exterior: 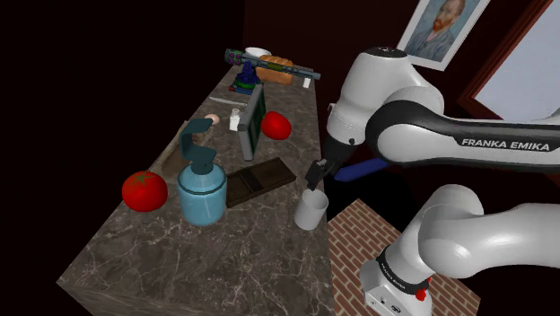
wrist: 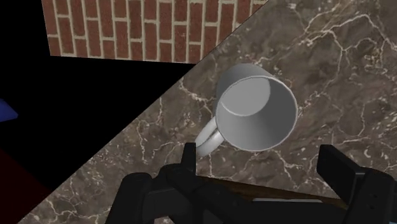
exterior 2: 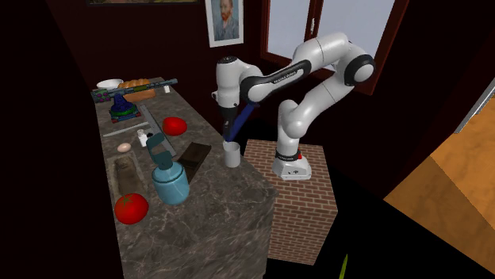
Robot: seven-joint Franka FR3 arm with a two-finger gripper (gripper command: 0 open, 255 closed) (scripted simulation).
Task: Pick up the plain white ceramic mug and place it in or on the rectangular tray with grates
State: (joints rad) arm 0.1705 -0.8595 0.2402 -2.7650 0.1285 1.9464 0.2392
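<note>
A plain white mug stands upright on the dark marble counter, close to the edge facing the brick stand. My black gripper hangs just above it. In the wrist view the mug shows its open mouth, with its handle toward one finger. The gripper is open and its fingertips stand apart, short of the mug and not touching it. The dark rectangular tray with grates lies flat on the counter right beside the mug, to its left in the shoulder view.
A blue soap dispenser and a tomato stand to the tray's left in the shoulder view. Farther back are a red fruit, an upright dark panel, an egg and bread. The brick stand adjoins the counter edge.
</note>
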